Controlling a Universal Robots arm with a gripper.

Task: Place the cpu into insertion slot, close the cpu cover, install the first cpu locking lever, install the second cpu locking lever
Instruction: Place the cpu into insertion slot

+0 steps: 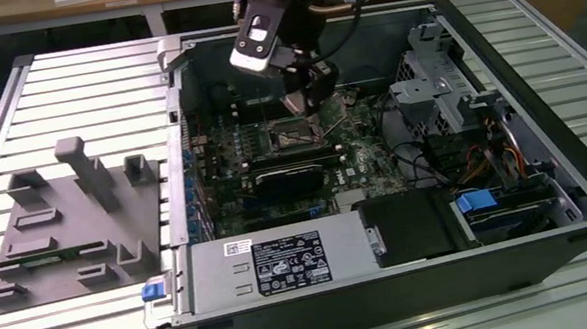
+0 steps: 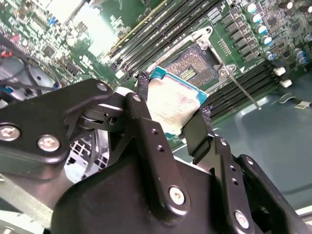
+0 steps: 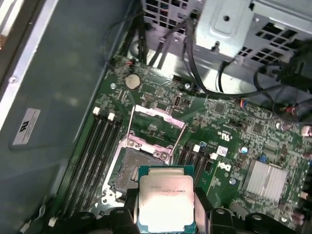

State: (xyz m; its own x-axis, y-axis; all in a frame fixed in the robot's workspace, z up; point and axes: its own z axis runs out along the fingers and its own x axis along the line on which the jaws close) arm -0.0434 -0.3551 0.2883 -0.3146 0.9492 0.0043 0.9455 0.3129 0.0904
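The tool [image 1: 303, 108] hangs inside an open computer case [image 1: 404, 291] that lies on its side on a slatted tabletop [image 1: 77, 100]. Its two black fingers [image 2: 143, 85] are closed on opposite edges of the cpu [image 2: 173, 105] and hold it flat between them, silvery top facing the wrist cameras. In both wrist views the chip sits clamped in the tool [image 3: 165, 209], with its green border showing around the metal top.

The cpu [image 3: 165, 202] is in the air above the green motherboard, close to the insertion slot [image 3: 134, 170] but not seated in it. In the first wrist view it overlaps the slot's near edge. The slot [image 2: 195, 66] lies uncovered, its dark centre showing inside a silvery rim. In the exterior view the tool stands just over the insertion slot [image 1: 292, 134].

The cpu cover [image 3: 158, 116] is swung up and back from the slot, a thin metal frame with a square window. A thin metal lever [image 2: 241, 87] sticks out from one corner of the slot, raised off the board.

Long black memory slots [image 3: 92, 151] run on either side of the slot. Outside the case, at the exterior view's left, a grey fixture [image 1: 63, 240] rests on the tabletop, well apart from the tool.
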